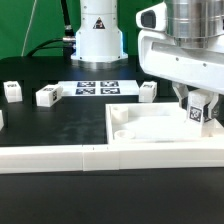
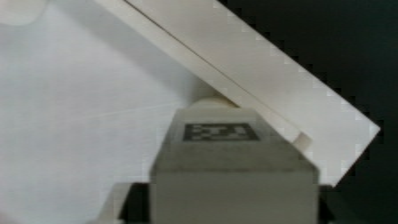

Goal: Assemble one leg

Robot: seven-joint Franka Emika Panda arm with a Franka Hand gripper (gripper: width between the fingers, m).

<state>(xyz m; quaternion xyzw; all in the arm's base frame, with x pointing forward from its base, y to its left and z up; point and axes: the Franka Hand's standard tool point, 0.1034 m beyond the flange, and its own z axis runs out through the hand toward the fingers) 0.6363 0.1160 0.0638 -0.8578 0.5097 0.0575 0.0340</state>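
My gripper (image 1: 197, 108) is shut on a leg (image 1: 196, 111), a small white block with a black-and-white tag, and holds it over the near right corner of the large white square tray-like part (image 1: 150, 135). In the wrist view the held leg (image 2: 222, 150) fills the lower middle of the frame between my dark fingers (image 2: 128, 200), its tip close to the tray's raised rim (image 2: 267, 80). Three more legs lie on the black table: one (image 1: 13, 92) at the exterior view's left, one (image 1: 48, 95) beside it, and one (image 1: 147, 92) behind the tray.
The marker board (image 1: 97, 87) lies at the back centre, in front of the robot base (image 1: 98, 35). A long white border strip (image 1: 60, 157) runs along the front of the table. Another white piece (image 1: 2, 118) shows at the left edge.
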